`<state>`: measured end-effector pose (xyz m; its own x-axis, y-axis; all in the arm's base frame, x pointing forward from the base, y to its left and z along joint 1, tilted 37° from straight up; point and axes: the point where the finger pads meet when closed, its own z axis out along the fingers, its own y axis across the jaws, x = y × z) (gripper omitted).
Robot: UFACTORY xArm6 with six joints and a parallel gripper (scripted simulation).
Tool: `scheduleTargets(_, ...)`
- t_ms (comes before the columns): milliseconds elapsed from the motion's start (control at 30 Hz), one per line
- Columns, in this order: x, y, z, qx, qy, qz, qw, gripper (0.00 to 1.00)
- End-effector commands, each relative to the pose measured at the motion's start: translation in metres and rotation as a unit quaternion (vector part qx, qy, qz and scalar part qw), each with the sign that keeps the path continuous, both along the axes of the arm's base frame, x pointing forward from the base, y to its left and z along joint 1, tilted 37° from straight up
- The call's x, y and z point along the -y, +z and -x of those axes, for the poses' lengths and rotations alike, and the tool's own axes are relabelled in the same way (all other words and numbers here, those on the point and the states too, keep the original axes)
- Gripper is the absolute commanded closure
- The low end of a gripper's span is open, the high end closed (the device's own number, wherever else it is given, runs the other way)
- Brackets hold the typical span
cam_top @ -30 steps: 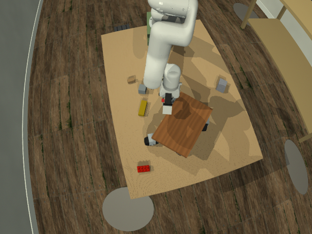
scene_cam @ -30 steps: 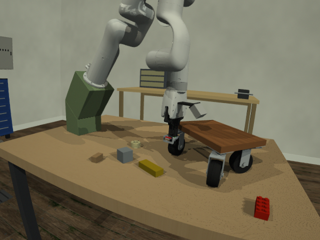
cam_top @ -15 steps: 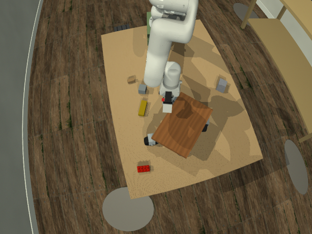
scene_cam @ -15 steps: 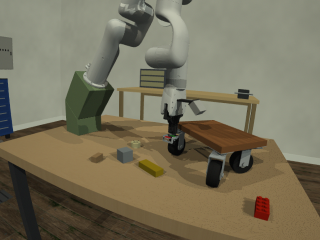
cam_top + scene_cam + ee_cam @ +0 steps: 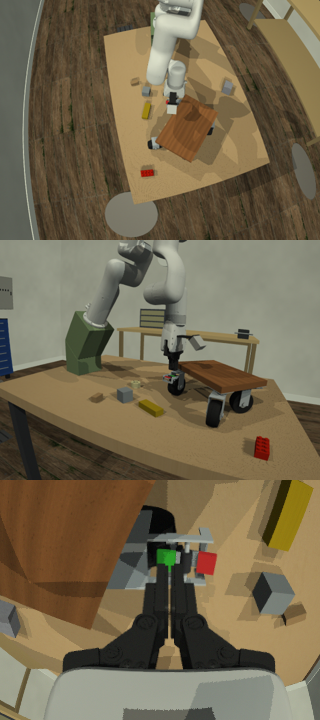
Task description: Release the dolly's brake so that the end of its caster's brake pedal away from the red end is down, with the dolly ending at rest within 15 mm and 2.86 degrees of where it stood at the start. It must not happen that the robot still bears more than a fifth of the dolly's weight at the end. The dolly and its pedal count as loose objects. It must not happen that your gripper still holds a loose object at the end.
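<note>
The dolly (image 5: 188,129) (image 5: 222,374) (image 5: 60,520) has a brown wooden deck on black casters and stands in the middle of the table. The caster (image 5: 176,387) (image 5: 160,520) at its corner nearest the arm carries the brake pedal (image 5: 170,377), which has a green end (image 5: 167,558) and a red end (image 5: 207,563) (image 5: 167,102). My gripper (image 5: 172,99) (image 5: 172,369) (image 5: 169,580) is shut and empty. It points straight down, with its tips right at the green end of the pedal. In the exterior view the pedal looks roughly level.
A yellow block (image 5: 146,111) (image 5: 150,407) (image 5: 287,503), a grey cube (image 5: 146,90) (image 5: 124,394) (image 5: 274,592) and a small brown block (image 5: 134,81) (image 5: 96,397) lie left of the caster. A pale ring (image 5: 135,383) lies behind them. Another grey cube (image 5: 227,87) sits far right, and a red brick (image 5: 147,173) (image 5: 261,447) near the front.
</note>
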<state>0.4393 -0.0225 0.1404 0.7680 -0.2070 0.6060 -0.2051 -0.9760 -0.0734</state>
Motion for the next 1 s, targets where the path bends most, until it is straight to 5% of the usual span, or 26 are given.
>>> scheduleTargets(0, 0.0, 0.004, 0.002, -0.009, 0.001, -0.001, 1.0, 1.0)
scheduleTargets(967, -0.003, 0.043, 0.031, -0.009, 0.001, -0.001, 1.0, 1.0)
